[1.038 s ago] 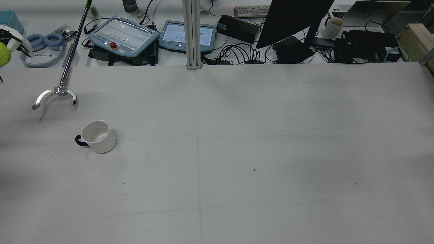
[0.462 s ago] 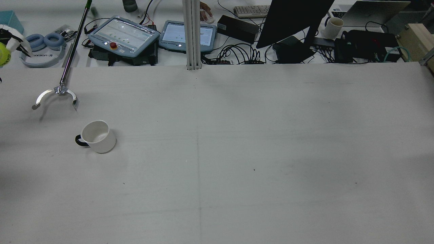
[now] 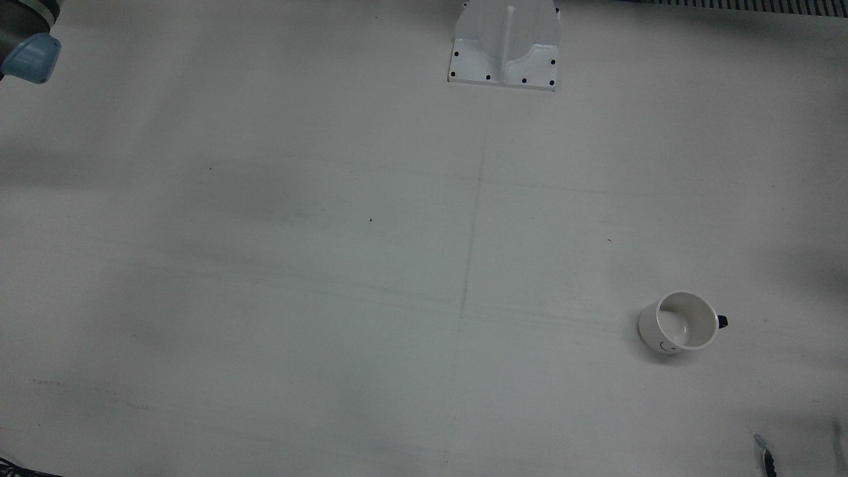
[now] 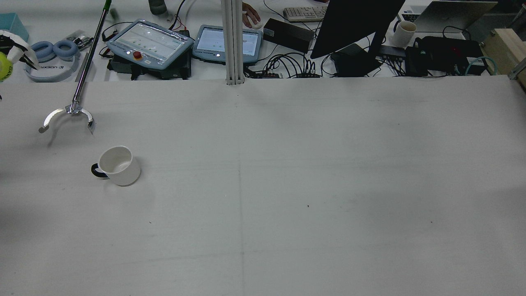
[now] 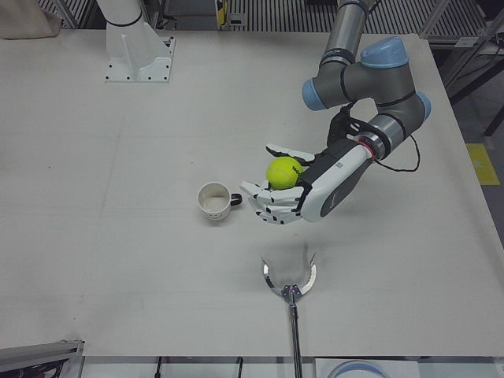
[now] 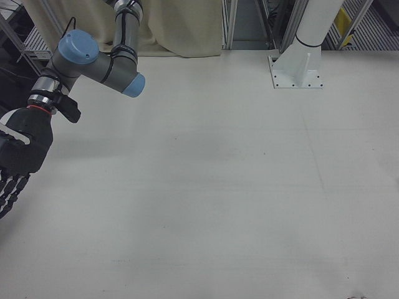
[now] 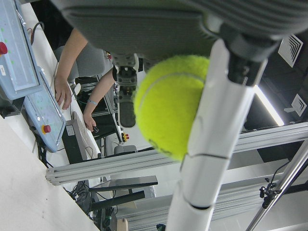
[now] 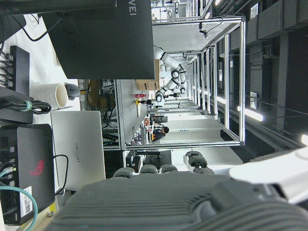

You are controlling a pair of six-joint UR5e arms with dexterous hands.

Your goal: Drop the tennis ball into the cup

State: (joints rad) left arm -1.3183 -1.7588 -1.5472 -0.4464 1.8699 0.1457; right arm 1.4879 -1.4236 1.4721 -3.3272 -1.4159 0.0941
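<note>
A yellow-green tennis ball (image 5: 283,172) sits in my left hand (image 5: 298,198), held between the fingers above the table. It shows large in the left hand view (image 7: 168,103) and shows at the left edge of the rear view (image 4: 4,68). The white cup (image 5: 213,201) with a dark handle stands upright and empty just beside the fingertips in the left-front view; it also shows in the rear view (image 4: 117,165) and the front view (image 3: 682,322). My right hand (image 6: 17,159) hangs with its fingers spread and empty, far from the cup.
A metal reacher tool (image 4: 70,114) lies with its open claw on the table near the cup, on the operators' side (image 5: 289,277). Tablets, cables, a monitor and headphones (image 4: 51,61) crowd the desk beyond the table edge.
My left hand and the ball have barely moved. A person's hand has come onto a mouse on the back desk.
</note>
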